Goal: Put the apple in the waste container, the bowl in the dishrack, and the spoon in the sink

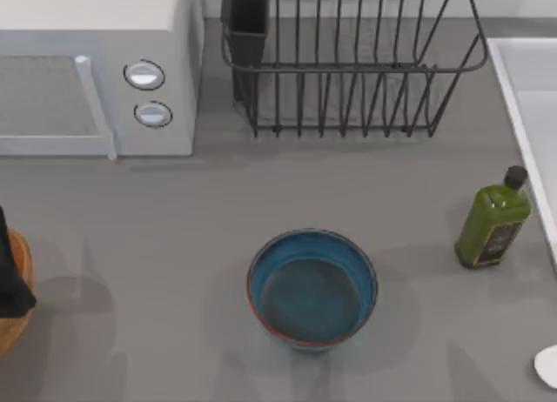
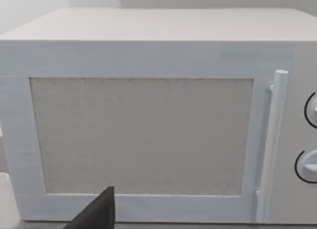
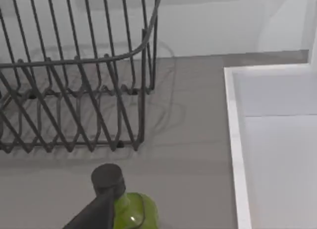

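- Near the desk's point(image 1: 174, 245) middle, toward the front: the round deep blue-teal bowl with a thin reddish-brown rim line point(image 1: 312, 287), upright, nothing inside it.
- Back of desk: the large black wire dishrack point(image 1: 348, 63), its black rectangular utensil cup point(image 1: 247, 23) at the rack's left corner; no dish in the rack.
- Back left: a white box microwave with two round dials point(image 1: 96, 71), just beside the rack; the left wrist view faces its door and handle point(image 2: 270, 144).
- Right edge: the pale grey-white rectangular sink with raised white rim point(image 1: 526, 106). A green glass bottle with a black cap point(image 1: 493, 221) stands upright just left of it.
- Front right corner: the small white spoon point(image 1: 548, 365), a pale oval end at the frame edge, lying on the desk.
- Left edge: the round tan-brown wooden waste container point(image 1: 16, 298), partly in view, with a dark part of the left arm point(image 1: 10, 276) above it.
- Left and right pincer: one dark finger tip in each wrist view; cannot tell whether released or clenched.
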You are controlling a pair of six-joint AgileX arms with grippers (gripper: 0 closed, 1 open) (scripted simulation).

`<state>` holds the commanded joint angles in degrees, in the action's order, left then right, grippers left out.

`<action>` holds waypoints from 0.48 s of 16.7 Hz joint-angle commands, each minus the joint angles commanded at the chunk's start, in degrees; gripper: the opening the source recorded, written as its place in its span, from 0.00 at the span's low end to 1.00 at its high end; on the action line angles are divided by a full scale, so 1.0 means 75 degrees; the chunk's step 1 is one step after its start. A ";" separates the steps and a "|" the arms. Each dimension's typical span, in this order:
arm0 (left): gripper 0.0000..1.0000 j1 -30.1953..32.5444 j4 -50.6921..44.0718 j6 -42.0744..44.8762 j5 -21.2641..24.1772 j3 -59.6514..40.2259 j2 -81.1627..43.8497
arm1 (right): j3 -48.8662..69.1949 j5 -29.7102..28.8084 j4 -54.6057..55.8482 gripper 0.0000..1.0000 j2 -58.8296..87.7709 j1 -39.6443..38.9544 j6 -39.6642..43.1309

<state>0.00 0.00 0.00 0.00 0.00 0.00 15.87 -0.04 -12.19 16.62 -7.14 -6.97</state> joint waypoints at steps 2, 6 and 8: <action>1.00 0.0000 0.0000 0.0000 0.0000 0.0000 0.0000 | 0.1132 0.0002 -0.0867 1.00 0.1339 -0.0486 -0.0489; 1.00 0.0000 0.0000 0.0000 0.0000 0.0000 0.0000 | 0.3560 0.0026 -0.2861 1.00 0.4572 -0.1552 -0.1616; 1.00 0.0000 0.0000 0.0000 0.0000 0.0000 0.0000 | 0.4756 0.0053 -0.3882 1.00 0.6186 -0.2091 -0.2192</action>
<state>0.00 0.00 0.00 0.00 0.00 0.00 51.54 0.35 -41.31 63.02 -22.83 -23.41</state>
